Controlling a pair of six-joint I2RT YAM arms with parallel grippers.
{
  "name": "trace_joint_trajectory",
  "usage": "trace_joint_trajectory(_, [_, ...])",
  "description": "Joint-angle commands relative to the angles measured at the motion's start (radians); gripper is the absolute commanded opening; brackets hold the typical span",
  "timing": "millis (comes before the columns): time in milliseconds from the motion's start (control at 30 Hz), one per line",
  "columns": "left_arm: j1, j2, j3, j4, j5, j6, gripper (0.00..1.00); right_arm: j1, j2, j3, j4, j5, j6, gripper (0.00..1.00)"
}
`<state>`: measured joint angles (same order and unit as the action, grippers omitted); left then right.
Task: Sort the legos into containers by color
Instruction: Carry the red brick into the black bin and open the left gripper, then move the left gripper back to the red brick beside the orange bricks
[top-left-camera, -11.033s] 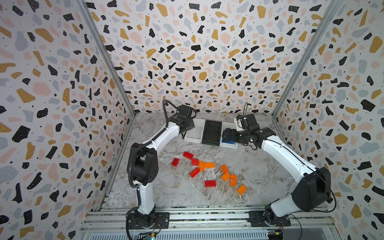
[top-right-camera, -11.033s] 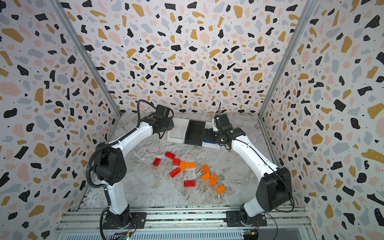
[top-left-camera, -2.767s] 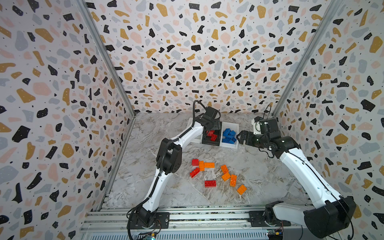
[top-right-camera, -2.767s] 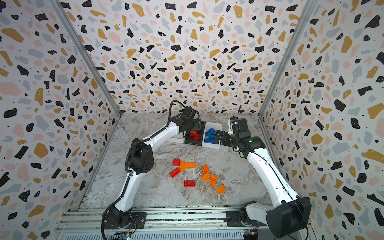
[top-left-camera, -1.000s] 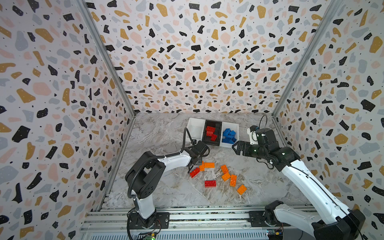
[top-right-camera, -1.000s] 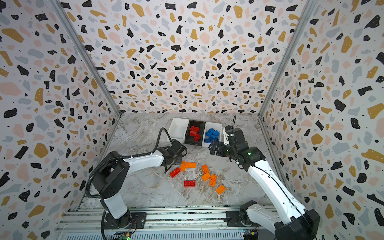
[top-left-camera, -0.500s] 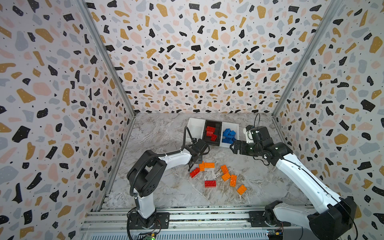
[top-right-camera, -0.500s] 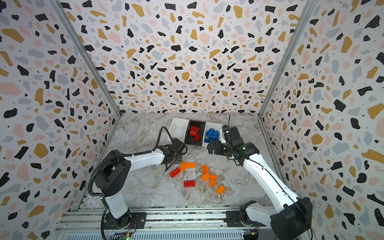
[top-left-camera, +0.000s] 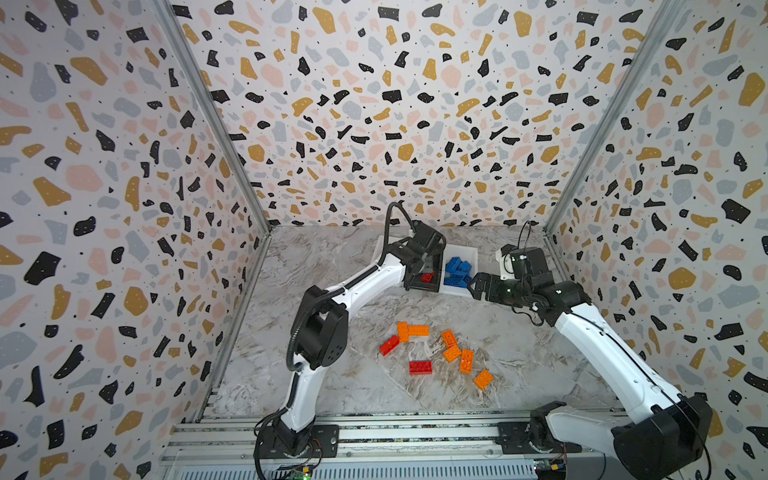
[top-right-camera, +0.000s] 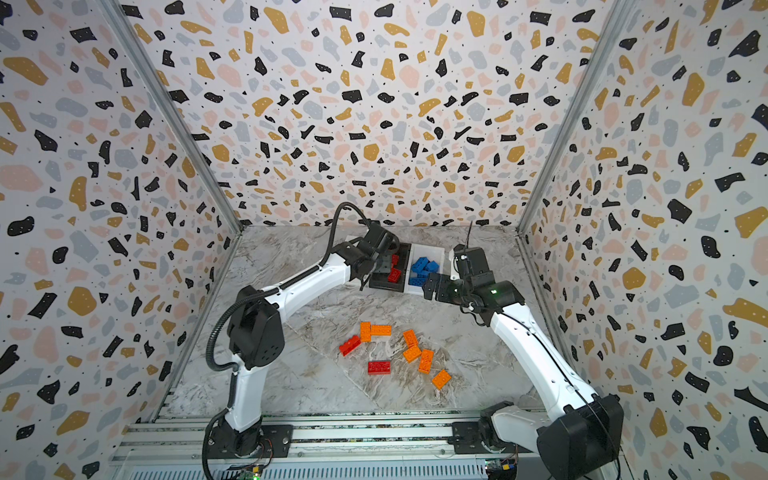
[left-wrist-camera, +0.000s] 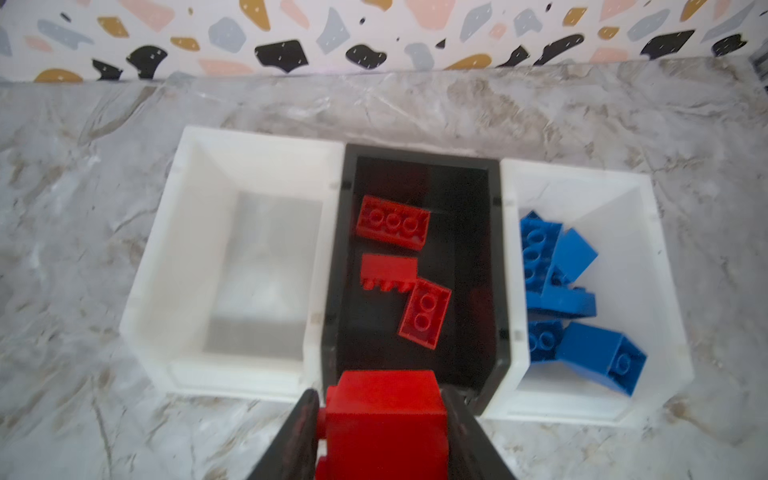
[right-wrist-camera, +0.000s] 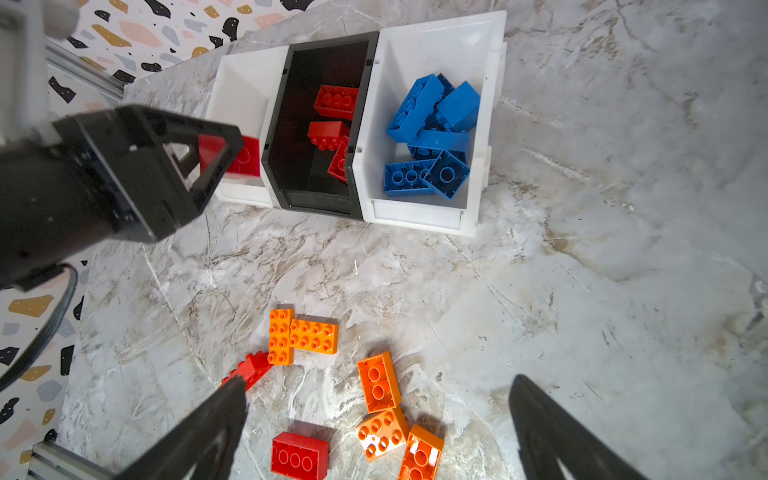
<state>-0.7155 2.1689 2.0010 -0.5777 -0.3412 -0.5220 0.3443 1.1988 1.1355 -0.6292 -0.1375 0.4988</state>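
Glossy red studded brick (left-wrist-camera: 384, 415) clamped in left pincer (left-wrist-camera: 380, 395) by black bin (left-wrist-camera: 494, 249); right pincer (right-wrist-camera: 376, 381) spread wide, empty; blue bricks (left-wrist-camera: 552, 266) in white bin (left-wrist-camera: 665, 270).

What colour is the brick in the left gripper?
Red brick in the left gripper, clearest in the left wrist view.

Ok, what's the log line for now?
left end effector: holding red brick | place: at black bin | right end effector: open, empty
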Motion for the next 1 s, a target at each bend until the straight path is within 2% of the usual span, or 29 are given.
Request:
trace_joint_trajectory(0, [0.008,0.114,0.132,-0.032,0.014,0.039,0.39,-0.014,0.001,0.067,-0.016,0.010,-0.024,0.99])
trace_joint_trajectory(167, [0.032,0.225,0.256,0.041,0.030,0.016,0.42,-0.033,0.015,0.109,-0.042,0.016,-0.035,0.99])
trace_joint_trajectory(233, [0.047,0.245,0.278,0.069,0.047,0.002,0.50,-0.035,0.022,0.129,-0.058,0.025,-0.040,0.99])
trace_joint_trajectory(300, [0.063,0.256,0.296,0.088,0.080,-0.007,0.68,-0.037,0.022,0.138,-0.065,0.033,-0.042,0.99])
trace_joint_trajectory(400, [0.079,0.250,0.305,0.103,0.153,0.002,0.80,-0.042,0.017,0.135,-0.069,0.036,-0.036,0.99])
trace_joint_trajectory(467, [0.080,0.232,0.295,0.102,0.172,0.008,0.84,-0.044,0.014,0.128,-0.064,0.032,-0.034,0.99])
trace_joint_trajectory(567, [0.081,0.178,0.251,0.077,0.180,0.015,0.84,-0.044,0.020,0.119,-0.051,0.019,-0.033,0.99])
trace_joint_trajectory(667, [0.080,0.082,0.136,0.030,0.146,-0.002,0.84,-0.044,0.031,0.112,-0.030,-0.011,-0.038,0.99])
trace_joint_trajectory(733, [0.076,-0.007,-0.001,0.021,0.134,-0.012,0.84,-0.044,0.039,0.104,-0.015,-0.034,-0.044,0.99])
trace_joint_trajectory(833, [0.063,-0.189,-0.287,0.076,0.113,0.001,0.83,-0.044,0.047,0.083,0.008,-0.072,-0.055,0.99])
trace_joint_trajectory(967, [0.052,-0.428,-0.663,0.168,0.120,0.086,0.82,-0.042,0.070,0.052,0.041,-0.150,-0.079,0.99])
